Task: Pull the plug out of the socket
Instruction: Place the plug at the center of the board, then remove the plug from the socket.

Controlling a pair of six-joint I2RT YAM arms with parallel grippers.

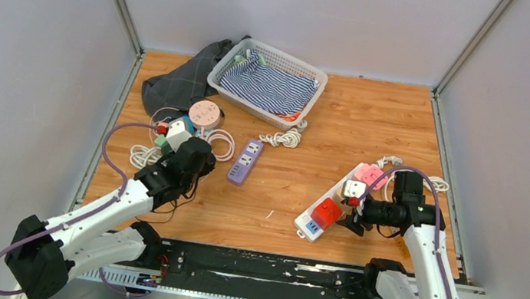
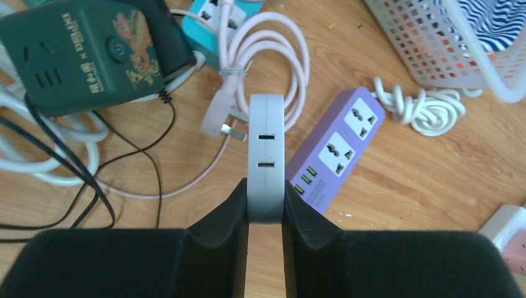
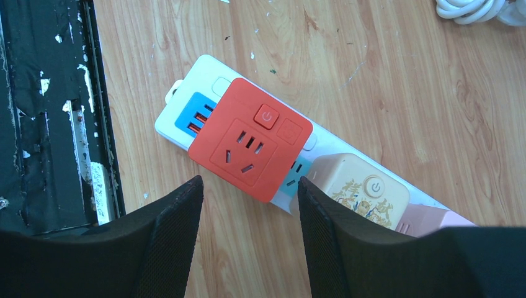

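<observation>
Landmark: white power strip (image 1: 305,229) (image 3: 200,69), laid diagonally on the wooden tabletop (image 1: 373,125).

Red plug (image 1: 326,212) (image 3: 249,139) is seated on the strip, next to its end with the blue USB block. It is seen as a squarish orange-red block with rounded corners. The top face carries a three-pin and a two-pin outlet, a raised power button and a second button beside it. Further along the strip a cream plug (image 3: 356,189) is seated just beside the red one, and a pink plug (image 1: 371,176) beyond that.

Right gripper (image 1: 354,214) (image 3: 248,186) is held over the strip with its fingers spread. The red plug is framed in the gap; the fingers are not touching it.

Left gripper (image 1: 195,157) (image 2: 265,198) is well apart from the strip, pressed onto a grey-white adapter (image 2: 267,155) that is pinched edge-on, two slots showing on its rim
</observation>
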